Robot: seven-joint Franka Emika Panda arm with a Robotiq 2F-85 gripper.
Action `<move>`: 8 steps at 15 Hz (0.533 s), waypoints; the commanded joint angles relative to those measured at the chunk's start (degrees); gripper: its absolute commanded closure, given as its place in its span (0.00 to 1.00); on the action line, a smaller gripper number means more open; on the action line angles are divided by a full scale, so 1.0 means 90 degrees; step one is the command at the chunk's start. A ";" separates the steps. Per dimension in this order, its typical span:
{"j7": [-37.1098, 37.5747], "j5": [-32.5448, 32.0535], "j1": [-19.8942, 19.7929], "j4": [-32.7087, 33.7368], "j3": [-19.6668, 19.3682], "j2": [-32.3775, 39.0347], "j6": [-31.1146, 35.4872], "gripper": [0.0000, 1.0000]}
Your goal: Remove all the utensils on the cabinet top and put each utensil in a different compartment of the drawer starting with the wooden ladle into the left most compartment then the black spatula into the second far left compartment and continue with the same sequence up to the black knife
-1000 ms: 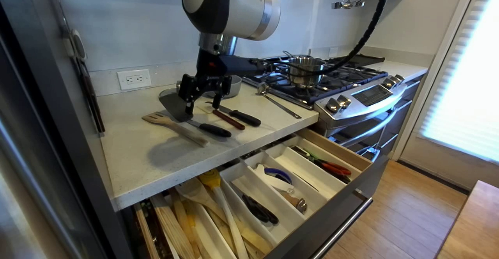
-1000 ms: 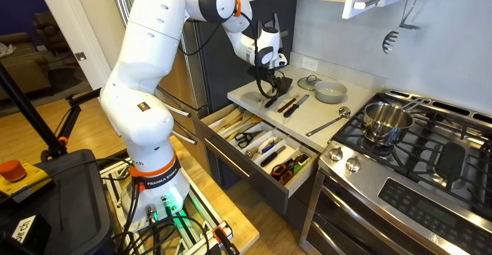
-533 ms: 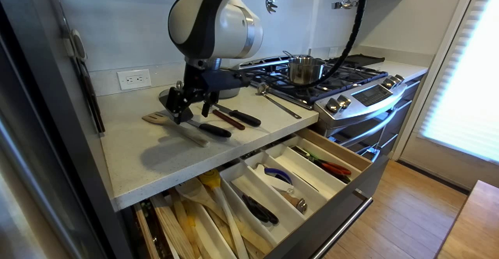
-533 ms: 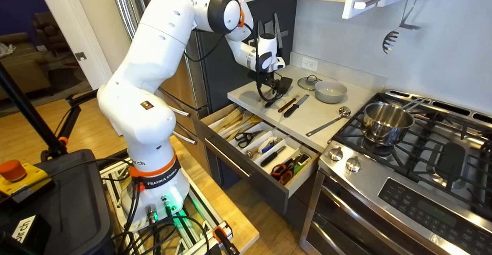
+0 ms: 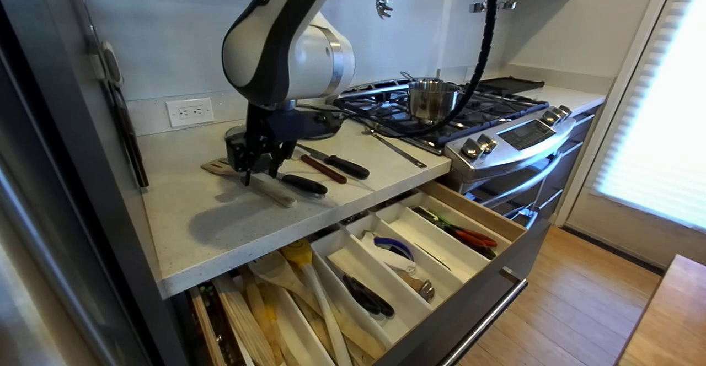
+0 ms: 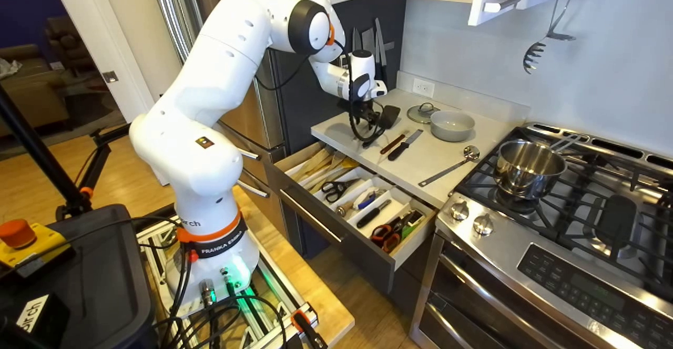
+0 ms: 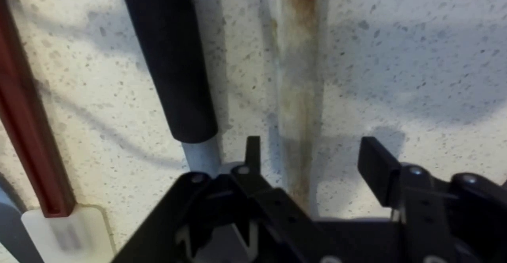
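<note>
- Drawer [image 5: 469,313]: near, pulled out; wooden utensils [image 5: 242,311] crowd its left end, where the first item belongs.
- Slotted wooden spatula [image 7: 297,96]: presumably the "wooden ladle"; at left on the tabletop [image 5: 176,233], handle toward the near edge.
- Fingers [image 7: 253,156]: apart, one on each side of that handle, touching neither side; over the last second they have come lower and left and drawn partly inward. A grasp seems imminent, not yet made.
- Black spatula [image 5: 304,184]: just right of the fingers; judged next in order.
- Red-handled scraper [image 5: 322,168] and black-handled knife [image 5: 346,166]: farther right, unmoved, awaiting their turn.
- Grey bowl [image 6: 452,126] and glass lid [image 6: 419,115]: far side; likely outside the task.
</note>
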 commanded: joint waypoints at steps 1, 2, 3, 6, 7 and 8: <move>0.0086 -0.0124 0.0056 0.0275 -0.0017 0.0282 0.0043 0.65; 0.0095 -0.0124 0.0059 0.0308 -0.0014 0.0317 0.0019 0.72; 0.0122 -0.0115 0.0065 0.0331 -0.0017 0.0339 0.0007 0.31; 0.0211 -0.0159 0.0140 0.0404 -0.0109 0.0407 0.0059 0.30; 0.0217 -0.0164 0.0146 0.0423 -0.0112 0.0426 0.0058 0.22; 0.0219 -0.0161 0.0153 0.0438 -0.0104 0.0449 0.0076 0.15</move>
